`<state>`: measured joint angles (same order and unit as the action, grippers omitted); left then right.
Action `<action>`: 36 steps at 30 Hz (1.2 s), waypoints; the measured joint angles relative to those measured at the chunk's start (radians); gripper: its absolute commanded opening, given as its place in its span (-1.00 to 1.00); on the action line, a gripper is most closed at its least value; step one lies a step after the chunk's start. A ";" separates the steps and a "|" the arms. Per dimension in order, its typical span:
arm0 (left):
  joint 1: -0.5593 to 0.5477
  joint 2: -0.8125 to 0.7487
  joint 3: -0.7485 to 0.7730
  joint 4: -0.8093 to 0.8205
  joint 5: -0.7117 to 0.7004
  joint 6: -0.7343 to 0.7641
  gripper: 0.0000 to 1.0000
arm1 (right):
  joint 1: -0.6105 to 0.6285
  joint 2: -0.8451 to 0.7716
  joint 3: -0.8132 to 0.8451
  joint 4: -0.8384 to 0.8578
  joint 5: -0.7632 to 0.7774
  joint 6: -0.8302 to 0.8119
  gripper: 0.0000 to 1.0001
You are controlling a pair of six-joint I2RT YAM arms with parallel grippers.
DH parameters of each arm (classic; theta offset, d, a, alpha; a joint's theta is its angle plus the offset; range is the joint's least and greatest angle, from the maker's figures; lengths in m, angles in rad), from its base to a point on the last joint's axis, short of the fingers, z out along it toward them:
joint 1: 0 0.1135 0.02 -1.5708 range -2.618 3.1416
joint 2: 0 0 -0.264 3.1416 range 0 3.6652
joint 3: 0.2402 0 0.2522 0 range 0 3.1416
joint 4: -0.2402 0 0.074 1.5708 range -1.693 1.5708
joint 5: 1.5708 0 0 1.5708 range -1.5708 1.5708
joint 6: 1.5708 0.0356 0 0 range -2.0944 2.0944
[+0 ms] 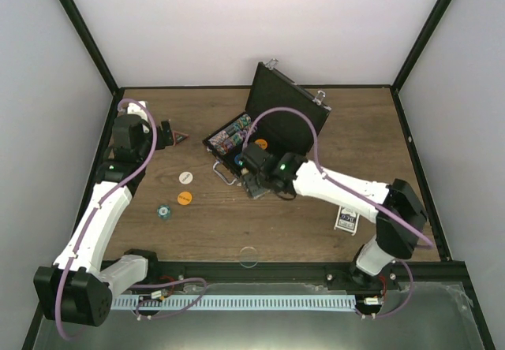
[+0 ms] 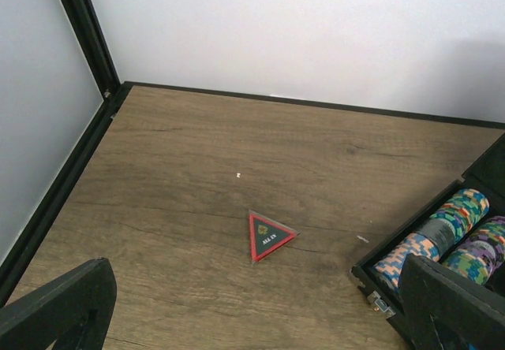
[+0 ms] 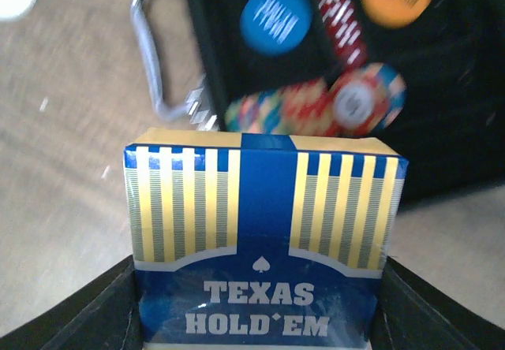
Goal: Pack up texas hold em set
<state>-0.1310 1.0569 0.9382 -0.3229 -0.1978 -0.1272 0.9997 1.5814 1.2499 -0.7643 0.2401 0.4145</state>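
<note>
Wooden bench carries the open black case at centre rear, with chip rows seated inside. Right hand is clamped on the blue Texas Hold'em card box, just in front of the case's handle side. Left hand stands fully open near the triangular marker. A white button and an orange button lie loose on the bench.

The right tool grips a blue-and-yellow card box at bottom centre; above it, the open case holds chips.
</note>
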 measured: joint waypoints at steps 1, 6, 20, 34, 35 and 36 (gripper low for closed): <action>0.000 0.000 0.000 0.000 0.000 0.000 1.00 | -0.032 0.011 0.014 0.024 0.006 -0.023 0.16; 0.000 0.000 0.000 0.000 0.001 0.000 1.00 | -0.172 0.145 0.135 0.149 -0.002 -0.138 0.15; 0.000 -0.014 0.000 0.000 0.002 -0.003 1.00 | -0.269 0.438 0.327 0.288 -0.133 -0.377 0.15; 0.000 -0.014 0.000 0.000 0.008 -0.003 1.00 | -0.269 0.534 0.363 0.319 -0.212 -0.447 0.13; 0.000 -0.014 0.000 0.000 0.008 -0.003 1.00 | -0.269 0.534 0.363 0.319 -0.214 -0.449 0.13; 0.000 -0.014 0.000 0.000 0.008 -0.003 1.00 | -0.269 0.534 0.363 0.319 -0.215 -0.451 0.13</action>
<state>-0.1310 1.0431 0.9382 -0.3225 -0.1894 -0.1303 0.7303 2.1159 1.6127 -0.4458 0.0250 -0.0368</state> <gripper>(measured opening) 0.998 0.705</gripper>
